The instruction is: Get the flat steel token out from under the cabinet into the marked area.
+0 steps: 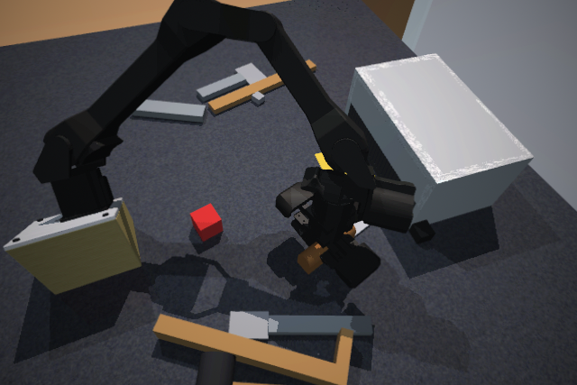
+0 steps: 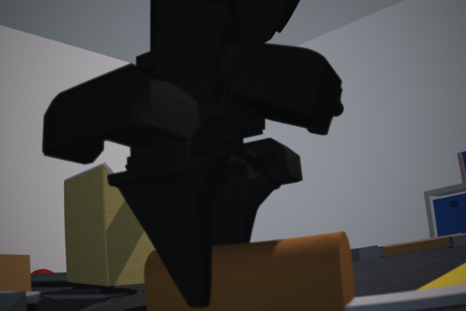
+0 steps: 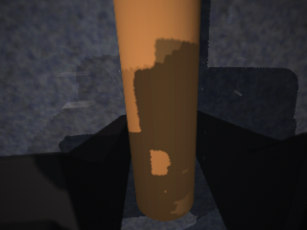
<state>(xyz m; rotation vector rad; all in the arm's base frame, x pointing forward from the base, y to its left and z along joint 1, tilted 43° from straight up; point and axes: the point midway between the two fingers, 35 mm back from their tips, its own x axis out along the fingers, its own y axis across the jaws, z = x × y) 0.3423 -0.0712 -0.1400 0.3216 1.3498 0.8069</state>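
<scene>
My gripper is shut on an orange round handle, low over the table left of the cabinet's near front corner. A light grey flat strip runs from the handle's cabinet side; the arm hides its far part in the top view. The white cabinet stands at the right, with a dark low front. The yellow marked area lies before it, mostly hidden by the arm. I cannot make out the steel token.
A red cube sits between the arm's base and gripper. An orange L-shaped stick, a grey bar and a black cylinder are at the near edge. A grey bar and an orange bar lie farther back. A small black block is by the cabinet's corner.
</scene>
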